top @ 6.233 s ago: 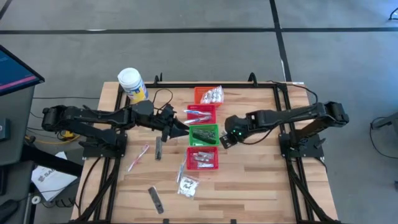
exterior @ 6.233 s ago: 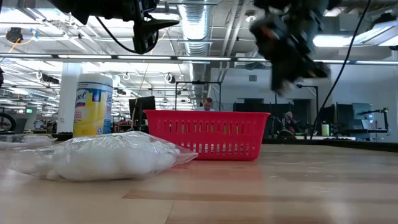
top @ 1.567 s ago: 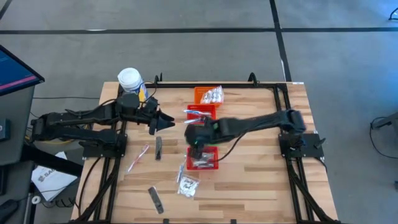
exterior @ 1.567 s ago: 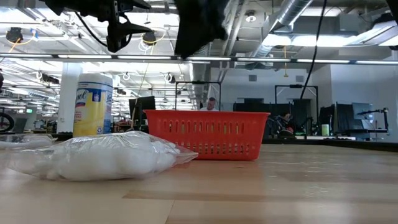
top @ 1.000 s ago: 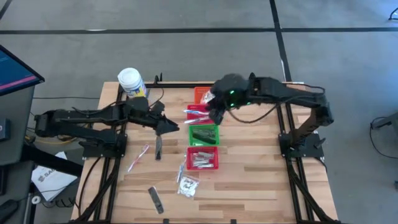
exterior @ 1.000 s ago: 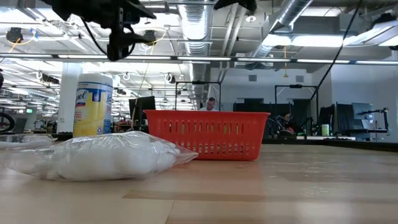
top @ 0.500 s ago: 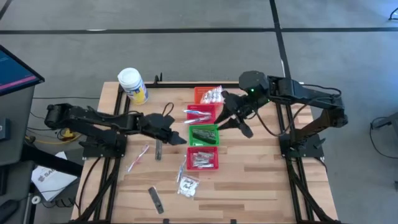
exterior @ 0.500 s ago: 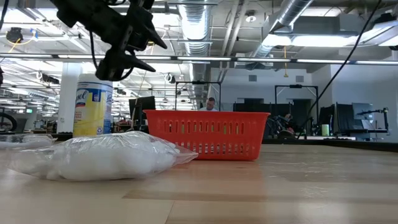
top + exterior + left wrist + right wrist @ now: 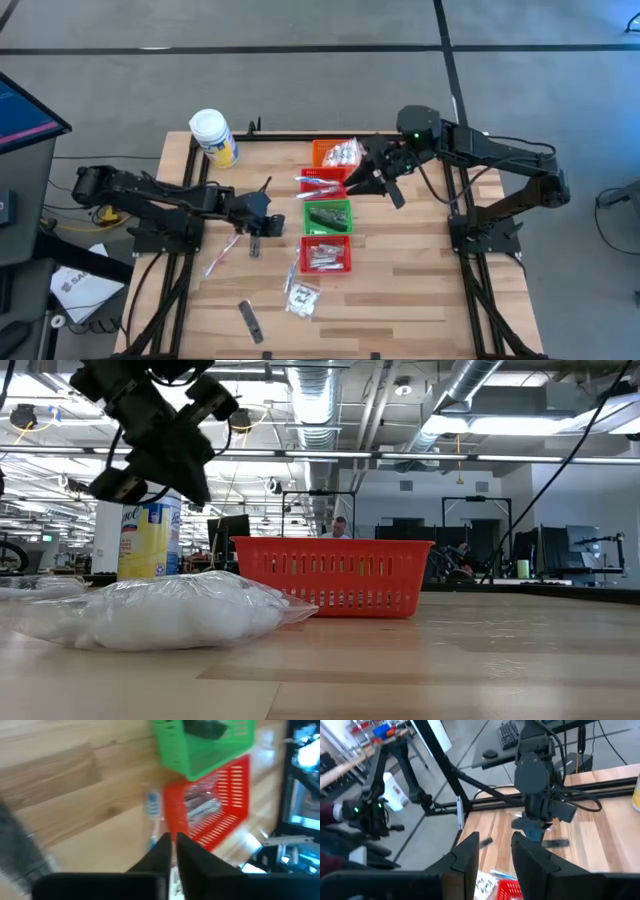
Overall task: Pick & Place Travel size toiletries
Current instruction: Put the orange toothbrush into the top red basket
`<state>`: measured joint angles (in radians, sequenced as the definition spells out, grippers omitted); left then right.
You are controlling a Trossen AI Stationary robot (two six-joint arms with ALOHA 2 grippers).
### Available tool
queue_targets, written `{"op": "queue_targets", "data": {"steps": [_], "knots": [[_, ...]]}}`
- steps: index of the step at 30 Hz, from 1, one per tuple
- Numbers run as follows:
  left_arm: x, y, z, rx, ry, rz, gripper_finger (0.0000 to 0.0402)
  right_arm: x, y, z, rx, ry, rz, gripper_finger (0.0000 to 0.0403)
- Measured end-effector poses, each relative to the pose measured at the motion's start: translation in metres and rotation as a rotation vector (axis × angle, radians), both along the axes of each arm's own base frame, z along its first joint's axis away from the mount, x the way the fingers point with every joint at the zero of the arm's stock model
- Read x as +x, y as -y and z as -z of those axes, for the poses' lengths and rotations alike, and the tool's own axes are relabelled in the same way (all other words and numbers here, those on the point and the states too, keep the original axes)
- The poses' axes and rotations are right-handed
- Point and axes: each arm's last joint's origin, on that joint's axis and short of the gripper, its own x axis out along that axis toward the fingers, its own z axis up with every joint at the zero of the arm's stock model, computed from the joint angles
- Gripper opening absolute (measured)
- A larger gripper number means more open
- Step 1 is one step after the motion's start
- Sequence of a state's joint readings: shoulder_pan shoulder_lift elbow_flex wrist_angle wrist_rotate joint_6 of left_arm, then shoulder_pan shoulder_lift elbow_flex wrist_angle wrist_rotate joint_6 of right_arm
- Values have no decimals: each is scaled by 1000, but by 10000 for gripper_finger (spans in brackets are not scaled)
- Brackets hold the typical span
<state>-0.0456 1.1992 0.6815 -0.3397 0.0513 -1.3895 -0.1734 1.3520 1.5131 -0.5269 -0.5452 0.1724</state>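
Observation:
Loose travel size toiletries lie flat on the wood: a dark strip (image 9: 255, 240), a pink toothbrush (image 9: 222, 255), a second dark strip (image 9: 250, 320), sachets (image 9: 300, 297) and a blue-white toothbrush (image 9: 152, 806). My left gripper (image 9: 270, 227) hangs shut and slanting down just above the first strip, nothing between its fingers (image 9: 173, 845). In the low view it (image 9: 110, 485) is clear of the table. My right gripper (image 9: 378, 192) hovers open and empty (image 9: 495, 855) beside the baskets, on their right.
Four mesh baskets stand in a column mid-table: orange (image 9: 335, 152), red (image 9: 325, 182), green (image 9: 327, 215) and red (image 9: 326, 253), each with toiletries inside. A white jar with a yellow label (image 9: 213, 135) stands at the far left. Bare wood lies right of the baskets.
My left gripper has come down and toward the near edge, over the dark strip; it has rolled and its fingers have shut. My right gripper has swung up from beside the green basket toward the far baskets and turned, its fingers still apart.

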Motion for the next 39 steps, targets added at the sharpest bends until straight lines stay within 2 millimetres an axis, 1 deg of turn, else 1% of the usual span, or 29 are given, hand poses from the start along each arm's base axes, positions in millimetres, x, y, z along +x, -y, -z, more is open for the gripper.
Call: {"op": "queue_targets", "data": {"steps": [4,9,12,15,18,22,30,35,39], "knots": [[-1,1,0,-7,-6,10,3,1,-3,-1,15,6,-3,108],[0,7,-6,-22,-3,73,1,4,-9,1,16,-4,-26,108],[-3,13,-7,-33,-59,108,0,5,-12,1,16,-2,-34,108],[-12,20,-8,-46,-177,153,0,5,-11,1,16,-2,-33,108],[-19,26,-16,-25,-271,179,0,5,-11,1,14,2,-28,108],[-23,33,-26,23,-322,193,0,5,-13,1,16,-4,-13,108],[-48,37,-25,-12,-579,226,0,6,-18,1,7,-5,-9,108],[-61,36,-28,-21,-664,185,0,6,-19,1,6,-5,-13,108],[-65,34,-31,-17,-666,171,2,6,-19,1,12,-3,-11,108]]}}
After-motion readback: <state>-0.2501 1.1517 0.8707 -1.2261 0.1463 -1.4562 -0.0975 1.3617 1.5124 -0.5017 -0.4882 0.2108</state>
